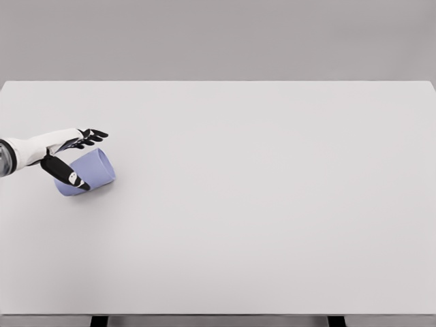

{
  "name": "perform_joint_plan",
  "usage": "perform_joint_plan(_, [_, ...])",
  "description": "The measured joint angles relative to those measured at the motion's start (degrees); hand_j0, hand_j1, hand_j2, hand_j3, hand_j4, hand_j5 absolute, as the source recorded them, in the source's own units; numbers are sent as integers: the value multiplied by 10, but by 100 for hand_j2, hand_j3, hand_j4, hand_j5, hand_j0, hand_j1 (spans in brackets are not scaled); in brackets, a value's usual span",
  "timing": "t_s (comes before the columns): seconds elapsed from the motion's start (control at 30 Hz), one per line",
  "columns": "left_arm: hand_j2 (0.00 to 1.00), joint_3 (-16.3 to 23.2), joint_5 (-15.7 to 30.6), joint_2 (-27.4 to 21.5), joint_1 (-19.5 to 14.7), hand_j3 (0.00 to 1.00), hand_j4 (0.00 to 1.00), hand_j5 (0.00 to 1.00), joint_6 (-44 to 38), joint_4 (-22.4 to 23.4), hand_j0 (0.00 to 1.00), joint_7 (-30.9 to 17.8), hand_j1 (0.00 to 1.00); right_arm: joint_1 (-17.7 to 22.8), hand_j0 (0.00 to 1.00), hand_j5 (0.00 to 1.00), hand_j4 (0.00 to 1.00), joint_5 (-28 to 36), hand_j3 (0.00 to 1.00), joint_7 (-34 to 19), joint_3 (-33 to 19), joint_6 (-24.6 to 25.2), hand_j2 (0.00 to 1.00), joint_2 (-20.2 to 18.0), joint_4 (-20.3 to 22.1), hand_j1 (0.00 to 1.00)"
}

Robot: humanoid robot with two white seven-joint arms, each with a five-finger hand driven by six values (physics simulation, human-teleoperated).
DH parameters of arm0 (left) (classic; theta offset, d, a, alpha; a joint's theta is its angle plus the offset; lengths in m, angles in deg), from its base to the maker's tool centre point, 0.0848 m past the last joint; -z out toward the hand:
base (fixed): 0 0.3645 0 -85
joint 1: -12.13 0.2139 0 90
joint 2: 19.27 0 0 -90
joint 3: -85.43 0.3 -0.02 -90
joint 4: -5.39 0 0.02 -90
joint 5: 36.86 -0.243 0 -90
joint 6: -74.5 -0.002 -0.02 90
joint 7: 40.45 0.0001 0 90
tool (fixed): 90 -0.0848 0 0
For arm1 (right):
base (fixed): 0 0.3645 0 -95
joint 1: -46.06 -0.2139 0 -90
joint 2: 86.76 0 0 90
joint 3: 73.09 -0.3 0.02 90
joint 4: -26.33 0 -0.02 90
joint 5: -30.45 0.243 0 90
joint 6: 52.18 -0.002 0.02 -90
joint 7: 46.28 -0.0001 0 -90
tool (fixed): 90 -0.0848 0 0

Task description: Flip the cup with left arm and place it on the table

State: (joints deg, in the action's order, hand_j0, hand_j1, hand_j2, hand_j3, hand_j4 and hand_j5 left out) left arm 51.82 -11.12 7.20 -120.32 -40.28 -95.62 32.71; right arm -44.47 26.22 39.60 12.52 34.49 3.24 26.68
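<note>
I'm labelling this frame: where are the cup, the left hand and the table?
cup (92, 170), head view, on its lavender side wall.
left hand (68, 151), head view, on the middle of the hand.
table (272, 204), head view, on bare tabletop.

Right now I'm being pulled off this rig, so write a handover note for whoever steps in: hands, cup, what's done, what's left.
Left hand: at the table's left edge, open around the cup, fingers over the top and thumb across the near side. Not yet a grasp.
Right hand: not in view.
Cup: light blue, tilted on its side near the far left of the white table; whether it touches the surface is unclear.
Done: cup reached but not yet gripped.
Left: grip the cup, flip it, set the cup upright on the table, release.
</note>
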Motion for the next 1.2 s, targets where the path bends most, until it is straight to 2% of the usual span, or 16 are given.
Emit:
perform_joint_plan(0.43, [100,0,-27,23,17,100,100,100,-25,3,100,3,100,0,100,100,100,0,100,0,0,0,100,0,0,100])
perform_joint_plan(1.2, [100,0,-53,47,18,100,100,100,-48,25,100,8,100,0,100,100,100,0,100,0,0,0,100,0,0,100])
